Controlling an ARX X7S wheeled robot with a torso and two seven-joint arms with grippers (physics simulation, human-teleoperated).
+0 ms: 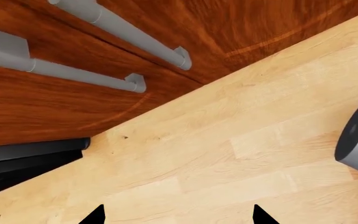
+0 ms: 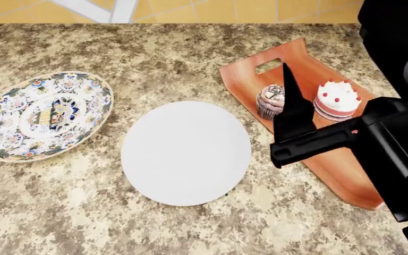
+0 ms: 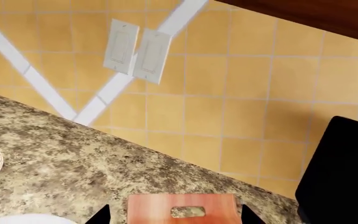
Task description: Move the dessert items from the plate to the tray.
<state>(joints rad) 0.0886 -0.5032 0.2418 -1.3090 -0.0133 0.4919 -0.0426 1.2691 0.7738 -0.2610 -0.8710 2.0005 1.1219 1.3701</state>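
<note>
The reddish-brown tray (image 2: 346,164) lies on the counter at the right. On it stand the chocolate cupcake (image 2: 270,101) and the white cake with red cherries (image 2: 336,99), both upright. The plain white plate (image 2: 186,153) in the middle is bare. My right gripper (image 3: 175,217) hangs open over the tray's slotted end (image 3: 154,207), and one dark finger (image 2: 292,101) shows between cupcake and cake, holding nothing. My left gripper (image 1: 177,215) is open over a wooden floor (image 1: 229,154) and does not show in the head view.
A patterned plate (image 2: 44,114) sits at the counter's left. A black object (image 2: 395,32) stands by the tiled wall behind the tray. Wall switches (image 3: 132,51) are above the counter. The left wrist view shows wooden drawer fronts with grey handles (image 1: 73,72).
</note>
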